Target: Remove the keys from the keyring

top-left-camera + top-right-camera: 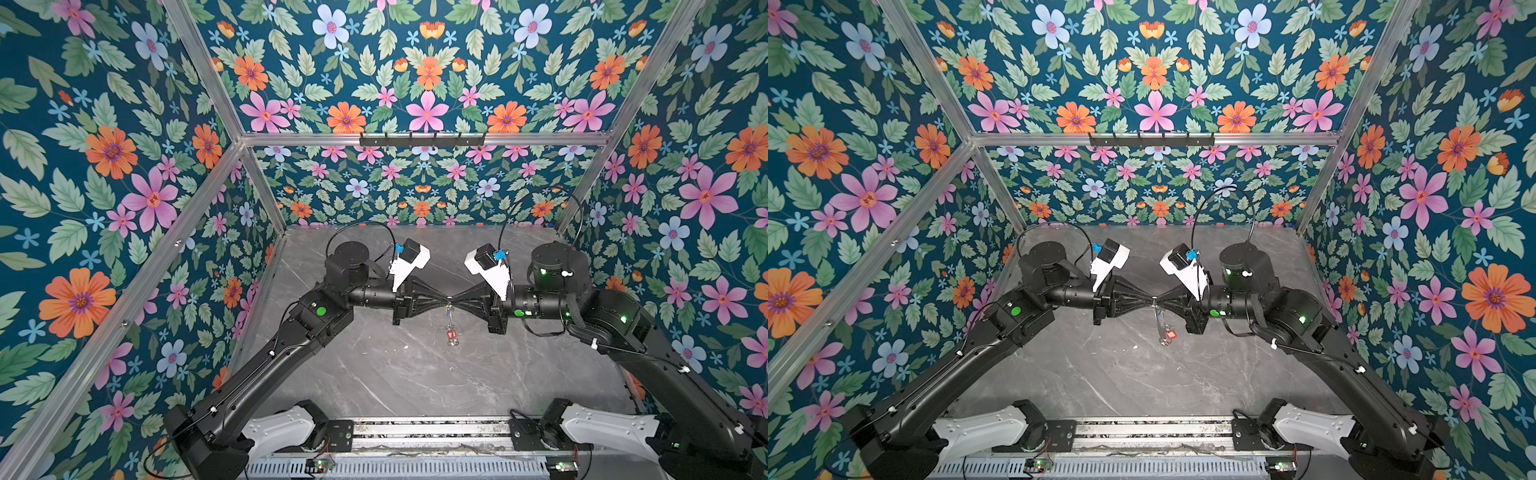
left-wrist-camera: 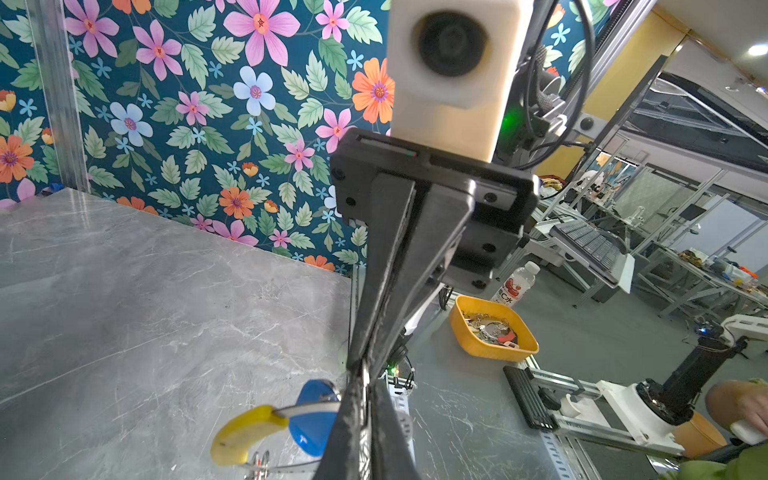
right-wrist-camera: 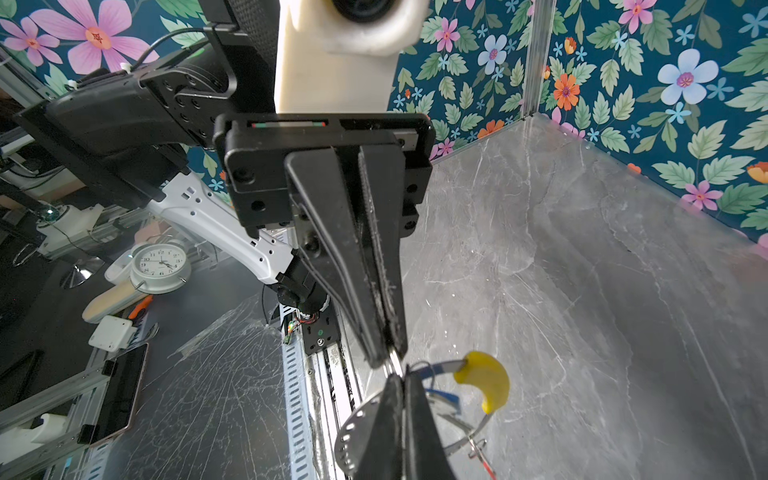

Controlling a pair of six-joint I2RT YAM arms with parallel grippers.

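The left claw (image 1: 444, 298) and the right claw (image 1: 455, 298) met tip to tip in the air, over the middle of the grey table (image 1: 374, 374). Both claws were squeezed together.

The left claw pinched a small silver piece (image 3: 392, 360) at its very tip. I could not tell if that piece was a ring or a key. The right claw was clamped on the edge of the keyring (image 3: 348, 430).

The keyring hung down from the two tips. Its yellow part (image 3: 486, 382) curved out to one side. A blue tag (image 2: 311, 419) sat close to the tips, just beside the keyring. A red tag (image 1: 452, 333) dangled at the low end of the keyring.

Flower walls (image 1: 124, 166) stood on the left, right and far sides of the table. Outside the walls sat a yellow bowl (image 2: 469, 345) with small metal things in it.
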